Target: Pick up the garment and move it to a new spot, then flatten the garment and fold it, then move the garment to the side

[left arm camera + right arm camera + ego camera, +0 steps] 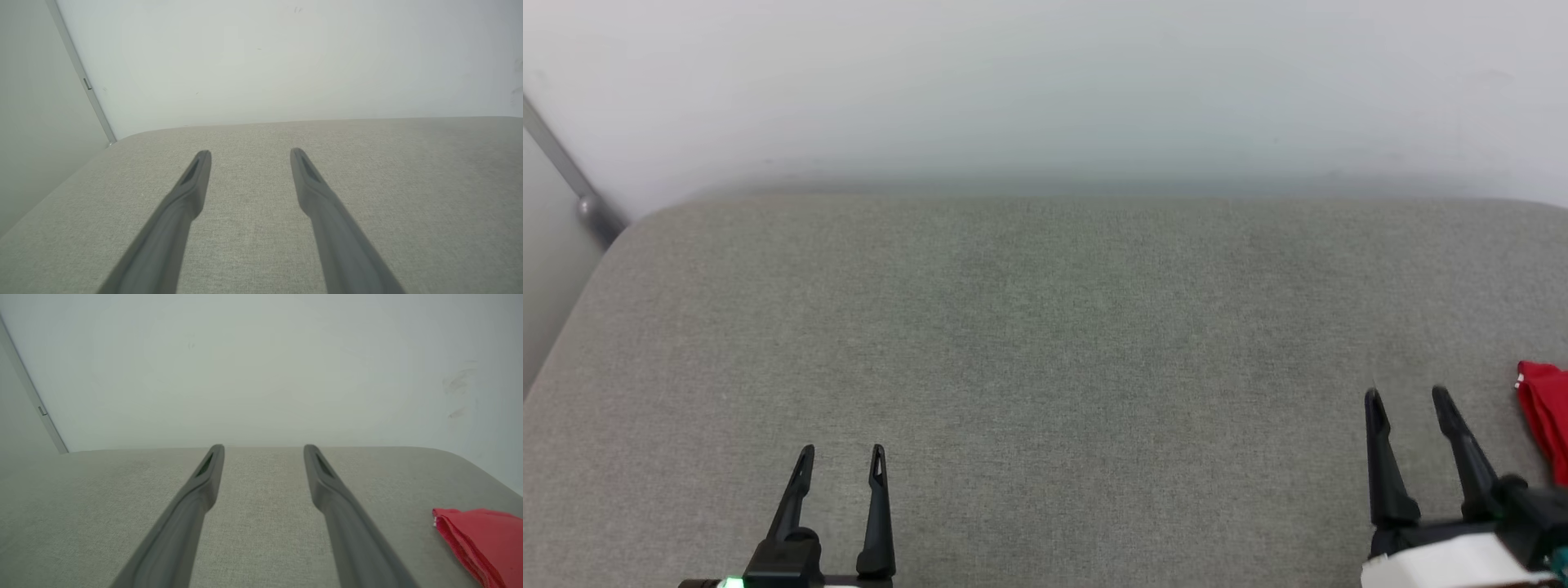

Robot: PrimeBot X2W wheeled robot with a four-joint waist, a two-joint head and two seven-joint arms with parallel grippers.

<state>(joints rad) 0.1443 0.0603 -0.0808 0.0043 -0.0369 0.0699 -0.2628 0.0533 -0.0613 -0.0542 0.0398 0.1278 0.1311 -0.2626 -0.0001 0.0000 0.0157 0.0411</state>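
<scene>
Little of the garment (1545,416) shows: a red wedge at the far right edge of the head view. It lies on the grey cushion (1045,327), just to the right of the right gripper (1406,395) and not touching it. In the right wrist view it sits low at the right, with several thin layers stacked along its near edge. That suggests it is already folded, though the frame cuts off most of it.

It looks like soft, light jersey cloth, so it is likely to hang limp and sag when lifted. A pinch on the top layer alone would probably peel the stack open. The safer hold is across all the layers at that stacked edge, taken from the side. The woven cushion may drag on the cloth if it is slid rather than lifted.

Both grippers have their fingers spread apart with nothing between them. The left gripper (842,451) hovers at the lower left, well apart from the garment.

Nothing lies between the right gripper and the red cloth. A white wall (1045,90) rises behind the cushion and a grey metal bar (572,184) slants at the far left corner, both well away. The cushion's rounded right corner is near the garment, so a careless push could send it over.
</scene>
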